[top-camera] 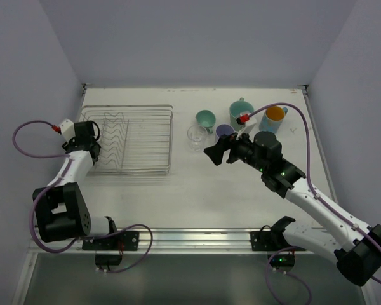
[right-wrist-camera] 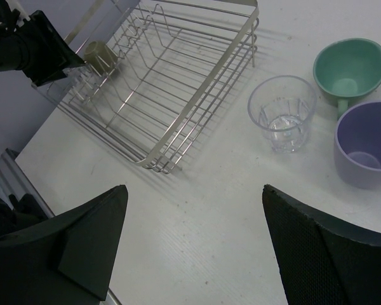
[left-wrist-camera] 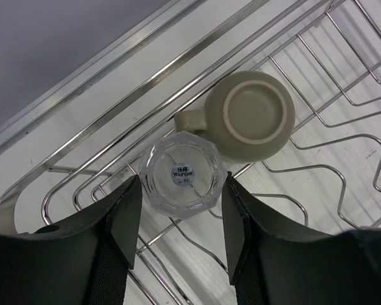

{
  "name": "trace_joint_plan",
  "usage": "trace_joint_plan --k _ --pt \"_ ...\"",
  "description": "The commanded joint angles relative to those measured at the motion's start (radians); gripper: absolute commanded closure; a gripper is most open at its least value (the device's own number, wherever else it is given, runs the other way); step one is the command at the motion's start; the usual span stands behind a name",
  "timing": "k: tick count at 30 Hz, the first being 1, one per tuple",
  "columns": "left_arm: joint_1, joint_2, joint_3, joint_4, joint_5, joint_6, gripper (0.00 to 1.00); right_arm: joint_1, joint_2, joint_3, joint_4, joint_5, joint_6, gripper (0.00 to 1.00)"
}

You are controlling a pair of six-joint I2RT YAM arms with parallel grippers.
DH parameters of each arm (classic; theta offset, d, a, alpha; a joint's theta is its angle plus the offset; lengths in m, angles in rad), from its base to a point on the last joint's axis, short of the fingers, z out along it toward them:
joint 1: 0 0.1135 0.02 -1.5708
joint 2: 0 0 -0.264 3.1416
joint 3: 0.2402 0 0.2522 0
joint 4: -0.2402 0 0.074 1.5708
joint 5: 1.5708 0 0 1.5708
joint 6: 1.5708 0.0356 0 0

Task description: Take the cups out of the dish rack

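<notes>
Left gripper [left-wrist-camera: 181,190] was clamped on an upturned clear glass [left-wrist-camera: 184,173] at the dish rack's [top-camera: 171,140] left end, touching an inverted beige cup [left-wrist-camera: 254,114], likely to lift it out. Right gripper [right-wrist-camera: 190,197] hung wide open over the surface [right-wrist-camera: 197,241] near the unloaded cups [right-wrist-camera: 349,67].

White table [top-camera: 203,197]: matt top, filling the enclosure from side to side. Back wall [top-camera: 197,38], left side wall [top-camera: 25,76] and right side wall [top-camera: 362,82]: plain, pale grey-lavender, unmarked, meeting the table at its far corners. Aluminium rail [top-camera: 197,238] runs along the near edge. Lighting even; shadows soft.
</notes>
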Motion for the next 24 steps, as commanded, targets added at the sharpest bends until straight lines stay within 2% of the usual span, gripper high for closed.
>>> trace_joint_plan --k 1,7,17,20,24 --pt "0.009 -0.032 0.033 0.028 -0.011 -0.002 0.66 0.004 -0.031 -0.001 0.029 0.017 0.005 0.11" --pt "0.007 -0.104 0.032 0.002 0.025 -0.003 0.83 0.002 -0.028 -0.002 0.037 0.014 0.005 0.11" --pt "0.007 -0.357 0.032 -0.061 0.14 0.047 0.87 0.004 0.005 -0.005 0.079 -0.055 0.044 0.11" --pt "0.007 -0.432 0.044 -0.079 0.199 0.055 0.88 0.004 0.008 -0.008 0.101 -0.078 0.071 0.11" --pt "-0.006 -0.503 0.068 -0.081 0.363 0.037 0.89 0.01 0.014 -0.019 0.168 -0.118 0.138 0.11"
